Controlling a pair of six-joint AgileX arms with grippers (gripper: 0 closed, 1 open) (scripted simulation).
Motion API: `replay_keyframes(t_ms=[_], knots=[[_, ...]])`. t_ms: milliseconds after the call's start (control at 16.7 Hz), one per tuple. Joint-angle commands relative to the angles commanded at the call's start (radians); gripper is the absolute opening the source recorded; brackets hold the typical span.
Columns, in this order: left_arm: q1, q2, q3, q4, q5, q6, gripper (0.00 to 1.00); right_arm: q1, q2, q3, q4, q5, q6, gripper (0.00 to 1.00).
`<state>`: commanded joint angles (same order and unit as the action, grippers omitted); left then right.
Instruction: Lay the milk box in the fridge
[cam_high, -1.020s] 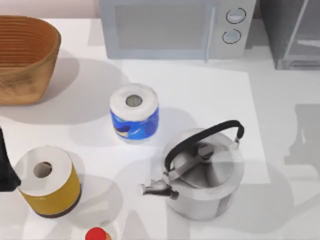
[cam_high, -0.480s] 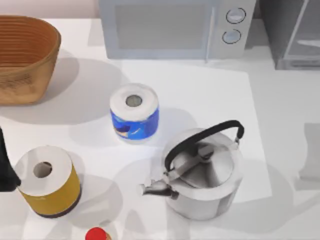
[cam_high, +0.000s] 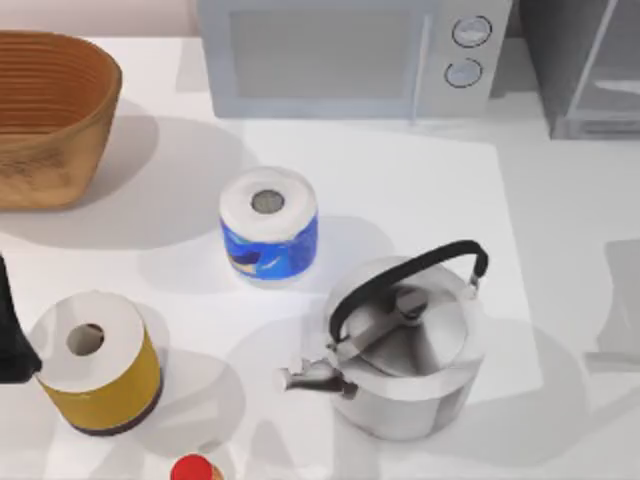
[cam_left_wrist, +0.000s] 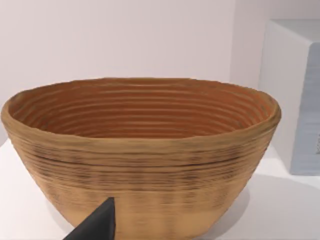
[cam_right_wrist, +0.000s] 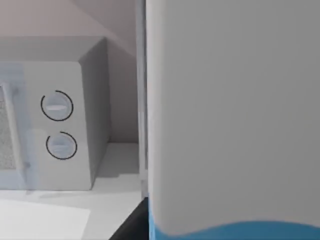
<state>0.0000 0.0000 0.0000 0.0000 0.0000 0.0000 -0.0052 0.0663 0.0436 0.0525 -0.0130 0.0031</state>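
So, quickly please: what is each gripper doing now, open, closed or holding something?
Left gripper: beside the basket; fingers cannot be told.
Right gripper: cannot be told; the milk box sits close before its wrist camera.

A big gray microwave (cam_high: 340, 55) with two round knobs (cam_high: 468, 50) stands at the back of the white table (cam_high: 560, 220). A brown woven basket (cam_high: 45, 115) sits at the back left. A paper roll in a blue wrap (cam_high: 268, 225) stands near the middle. A shiny kettle (cam_high: 405, 350) with a black handle is in front of it, to the right. A roll with a yellow wrap (cam_high: 97, 362) is at the front left. A small red cap (cam_high: 195, 469) peeks in at the front edge.
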Motion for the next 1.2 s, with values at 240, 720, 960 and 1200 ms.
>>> replay_keyframes(t_ms=[240,720,960,1200], knots=[[0.0,0.0,0.0,0.0,0.0,0.0,1.0,-0.034,0.232,0.131,0.161,-0.037,0.002,0.0],[0.0,0.0,0.0,0.0,0.0,0.0,1.0,-0.149,1.116,0.508,0.626,-0.133,0.006,0.0],[0.0,0.0,0.0,0.0,0.0,0.0,1.0,-0.205,1.582,0.694,0.854,-0.18,0.009,0.0],[0.0,0.0,0.0,0.0,0.0,0.0,1.0,-0.247,1.919,0.841,1.035,-0.219,0.011,0.0]])
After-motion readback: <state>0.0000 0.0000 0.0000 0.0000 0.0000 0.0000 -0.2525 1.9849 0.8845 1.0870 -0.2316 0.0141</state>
